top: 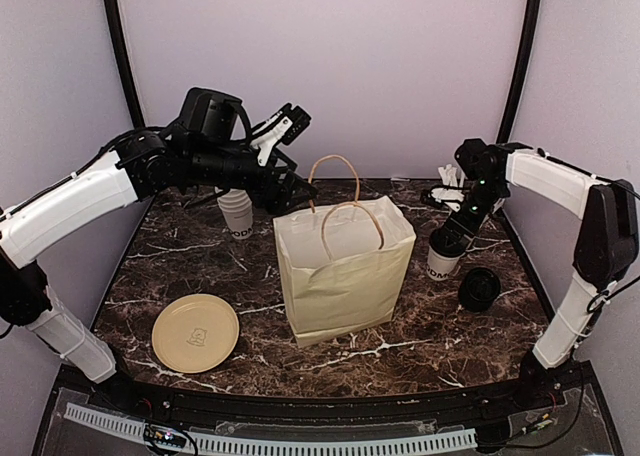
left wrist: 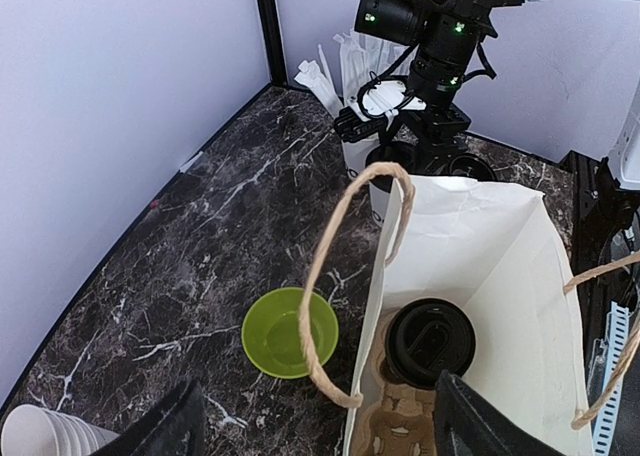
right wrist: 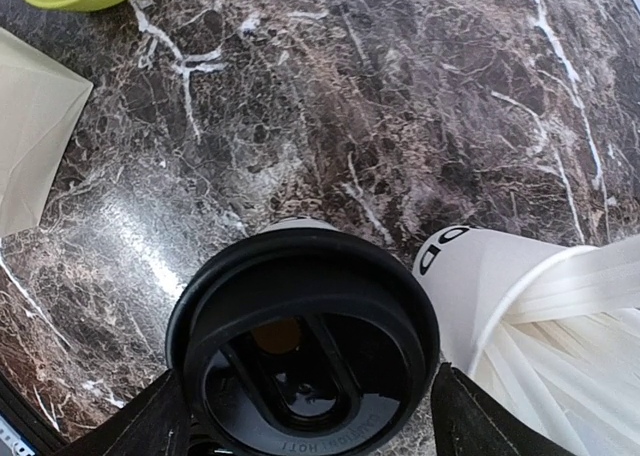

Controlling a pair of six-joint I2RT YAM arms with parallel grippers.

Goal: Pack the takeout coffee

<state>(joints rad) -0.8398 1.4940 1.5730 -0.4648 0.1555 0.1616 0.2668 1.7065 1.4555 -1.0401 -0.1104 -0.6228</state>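
Small white paper cup (top: 440, 265), black plastic lid (right wrist: 300, 361), dark lettering near base, upright right of cream paper bag (top: 345, 276). Right gripper (top: 448, 243) spread astride lid; left gripper (left wrist: 320, 396) spread, empty.

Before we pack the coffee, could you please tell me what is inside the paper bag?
A black-lidded cup sits in a cardboard carrier inside the paper bag. The cup's body and the bag's floor are hidden.

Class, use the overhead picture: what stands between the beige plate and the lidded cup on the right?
The bag stands upright between the plate and the cup. The top view shows this.
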